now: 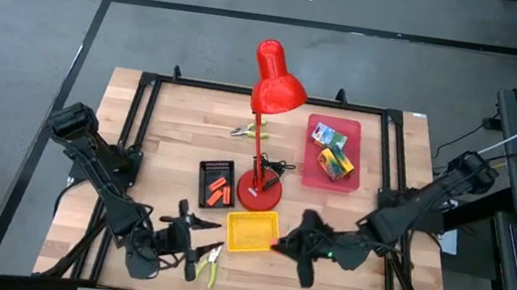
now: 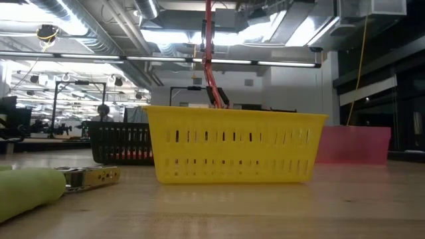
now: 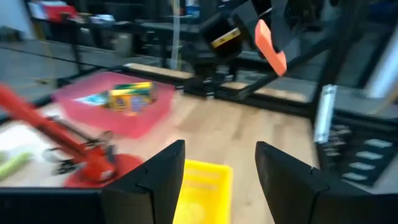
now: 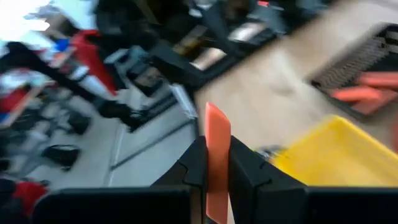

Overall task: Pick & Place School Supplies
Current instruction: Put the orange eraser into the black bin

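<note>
My right gripper [image 1: 284, 243] hovers at the right edge of the yellow tray [image 1: 252, 231], shut on a small orange piece [image 4: 217, 140]. My left gripper [image 1: 189, 228] is open just left of that tray and holds nothing; its fingers frame the tray [image 3: 202, 186]. More orange pieces [image 1: 219, 190] lie in the black tray [image 1: 205, 170]. Crayon boxes [image 1: 335, 161] lie in the pink tray [image 1: 309, 177]. One pair of pliers [image 1: 208, 262] lies near the table's near edge, another [image 1: 246, 130] behind the lamp. My right gripper pinches the flat orange piece between its two fingers [image 4: 249, 171]. The piece's free end [image 4: 216, 118] sticks out beyond the fingertips. The fingers point toward the table's left. The piece [image 3: 271, 45] is lifted clear of the table.
The tall red desk lamp [image 1: 274, 82] stands mid-table, its base [image 1: 256, 196] just behind the yellow tray. In the low view the yellow tray [image 2: 232, 153] fills the middle, with pliers [image 2: 86, 176] lying to its left. Bare wood lies at the table's far left and near right.
</note>
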Available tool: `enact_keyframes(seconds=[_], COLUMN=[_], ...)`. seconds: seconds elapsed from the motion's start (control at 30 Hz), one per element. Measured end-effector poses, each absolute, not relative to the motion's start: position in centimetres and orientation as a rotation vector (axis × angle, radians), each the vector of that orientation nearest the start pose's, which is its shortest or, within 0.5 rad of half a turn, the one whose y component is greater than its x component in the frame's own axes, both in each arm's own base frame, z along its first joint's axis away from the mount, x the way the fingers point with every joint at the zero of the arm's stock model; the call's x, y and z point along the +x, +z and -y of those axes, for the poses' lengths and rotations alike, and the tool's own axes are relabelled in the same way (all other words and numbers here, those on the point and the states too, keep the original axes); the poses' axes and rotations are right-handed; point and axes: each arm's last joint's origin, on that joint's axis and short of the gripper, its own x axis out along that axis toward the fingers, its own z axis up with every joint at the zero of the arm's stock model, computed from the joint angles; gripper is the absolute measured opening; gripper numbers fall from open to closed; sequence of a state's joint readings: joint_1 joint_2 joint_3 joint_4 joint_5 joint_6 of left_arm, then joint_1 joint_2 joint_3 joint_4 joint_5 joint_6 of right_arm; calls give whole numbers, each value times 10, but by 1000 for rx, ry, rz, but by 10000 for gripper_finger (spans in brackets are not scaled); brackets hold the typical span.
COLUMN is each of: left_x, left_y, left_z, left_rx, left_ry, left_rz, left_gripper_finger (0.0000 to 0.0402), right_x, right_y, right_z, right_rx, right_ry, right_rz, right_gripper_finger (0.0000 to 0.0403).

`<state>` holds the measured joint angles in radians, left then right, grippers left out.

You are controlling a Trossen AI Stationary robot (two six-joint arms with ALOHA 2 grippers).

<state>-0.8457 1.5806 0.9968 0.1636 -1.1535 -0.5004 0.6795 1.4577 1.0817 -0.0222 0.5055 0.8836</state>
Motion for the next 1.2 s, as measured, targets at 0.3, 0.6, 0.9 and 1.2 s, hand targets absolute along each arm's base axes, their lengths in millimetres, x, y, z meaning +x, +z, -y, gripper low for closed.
enact_keyframes(seconds=[0.3,0.6,0.9,1.2], left_x=[263,278,292,295], left_y=[247,239,237,238], left_z=[228,212,204,200], left_rx=[-193,-302,-401,-414], left_ry=[117,51,-36,-63], left_rz=[-10,80,134,138], left_gripper_finger=[190,201,201,201], right_x=[289,298,300,306], right_y=[278,263,266,266], right_z=[-206,-213,-214,-206], right_rx=[621,545,507,499], right_ry=[147,167,190,188], right_rz=[-342,-346,-298,-298], right_gripper_finger=[35,35,35,35])
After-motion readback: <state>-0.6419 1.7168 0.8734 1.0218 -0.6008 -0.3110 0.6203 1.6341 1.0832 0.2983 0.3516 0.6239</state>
